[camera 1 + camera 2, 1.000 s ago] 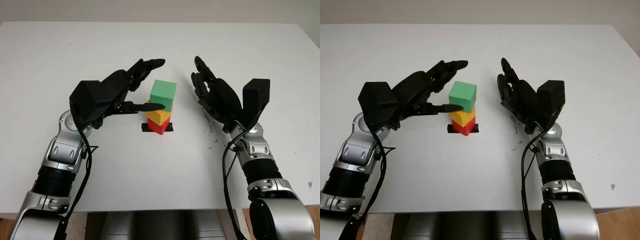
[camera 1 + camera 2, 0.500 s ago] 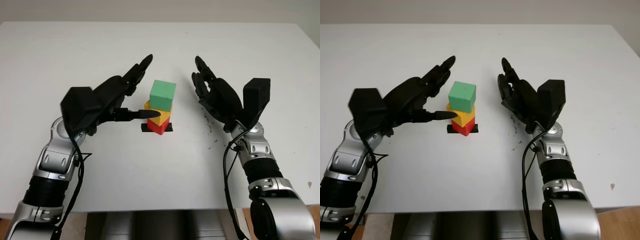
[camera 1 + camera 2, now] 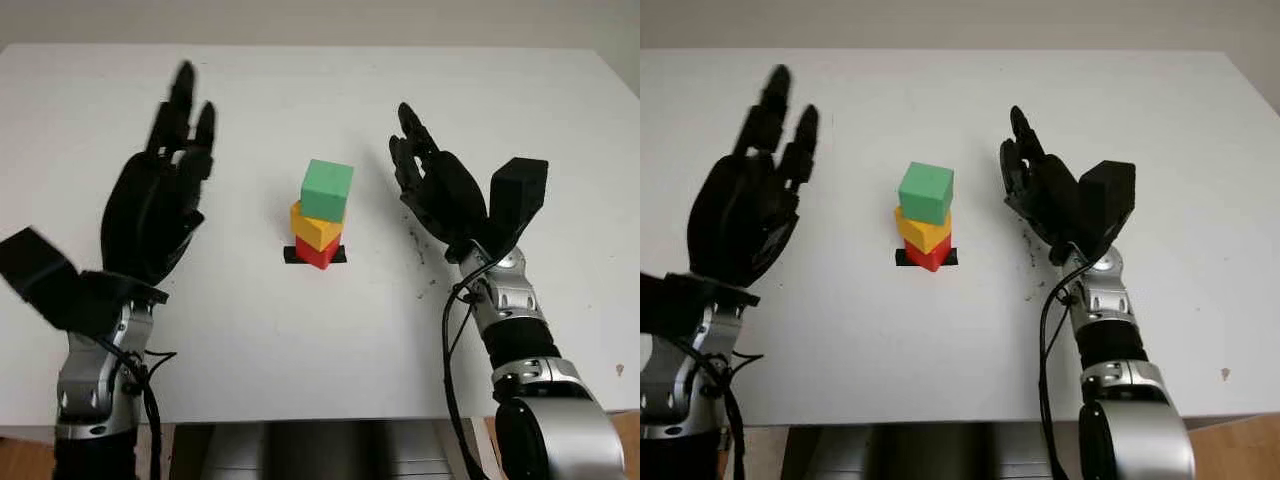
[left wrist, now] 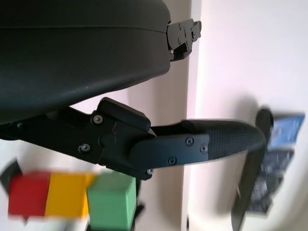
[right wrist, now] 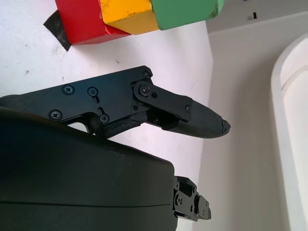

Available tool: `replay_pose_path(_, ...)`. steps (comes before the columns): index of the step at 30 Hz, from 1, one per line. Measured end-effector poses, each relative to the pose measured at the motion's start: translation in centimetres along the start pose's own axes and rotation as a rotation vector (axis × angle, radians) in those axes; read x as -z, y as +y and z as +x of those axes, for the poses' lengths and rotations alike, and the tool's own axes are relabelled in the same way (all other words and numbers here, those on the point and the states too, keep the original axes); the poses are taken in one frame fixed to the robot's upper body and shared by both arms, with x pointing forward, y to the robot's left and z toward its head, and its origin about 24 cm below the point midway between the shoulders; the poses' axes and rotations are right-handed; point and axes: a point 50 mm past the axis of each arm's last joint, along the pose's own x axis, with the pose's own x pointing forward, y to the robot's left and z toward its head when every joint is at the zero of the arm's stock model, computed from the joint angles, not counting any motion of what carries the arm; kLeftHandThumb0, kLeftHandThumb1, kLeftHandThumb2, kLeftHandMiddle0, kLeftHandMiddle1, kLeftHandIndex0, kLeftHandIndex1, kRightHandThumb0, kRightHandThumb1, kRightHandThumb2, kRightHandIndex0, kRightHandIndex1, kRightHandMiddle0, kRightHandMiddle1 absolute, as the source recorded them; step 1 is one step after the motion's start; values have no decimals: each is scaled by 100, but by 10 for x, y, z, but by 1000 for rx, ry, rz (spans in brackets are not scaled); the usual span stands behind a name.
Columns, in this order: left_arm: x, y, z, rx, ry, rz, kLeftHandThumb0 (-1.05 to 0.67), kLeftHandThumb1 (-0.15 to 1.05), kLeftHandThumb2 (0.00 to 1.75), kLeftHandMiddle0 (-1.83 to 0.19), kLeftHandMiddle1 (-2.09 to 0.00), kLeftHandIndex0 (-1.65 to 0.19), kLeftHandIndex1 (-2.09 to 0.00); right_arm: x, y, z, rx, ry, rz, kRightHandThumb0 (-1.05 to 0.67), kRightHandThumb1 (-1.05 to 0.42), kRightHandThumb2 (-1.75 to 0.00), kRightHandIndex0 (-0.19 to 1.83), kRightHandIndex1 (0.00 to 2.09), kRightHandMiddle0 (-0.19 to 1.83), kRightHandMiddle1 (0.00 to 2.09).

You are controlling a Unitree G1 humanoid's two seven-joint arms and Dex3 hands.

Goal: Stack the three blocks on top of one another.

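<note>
Three blocks stand stacked at the table's middle: a red block on a black tape mark, a yellow block on it, and a green block on top. The yellow and green blocks sit slightly twisted against each other. My left hand is open, raised well to the left of the stack and apart from it. My right hand is open just right of the stack, palm toward it, not touching. The stack also appears in the left wrist view and the right wrist view.
The white table stretches wide around the stack. Small dark marks dot the surface below my right hand. The table's front edge runs close to my arms.
My left hand has pulled away from the stack, swinging left and up with its fingers pointing away. The stack stands on its own. My right hand has barely moved.
</note>
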Motion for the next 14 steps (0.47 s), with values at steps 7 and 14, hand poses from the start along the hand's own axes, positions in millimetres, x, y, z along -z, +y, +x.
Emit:
replay_pose_path(7,31,14,-2,-94,116,20,-86,105,73,19,0,19,0,1,4,-3,36,-43,29,-65,-105,-76,-19,0,-19,0)
replay_pose_path(14,51,21,4,-103,219,-83,-84,105,72,19,0,19,0,2,12,-6,63,-65,46,-64,-105,-77,-19,0,-19,0)
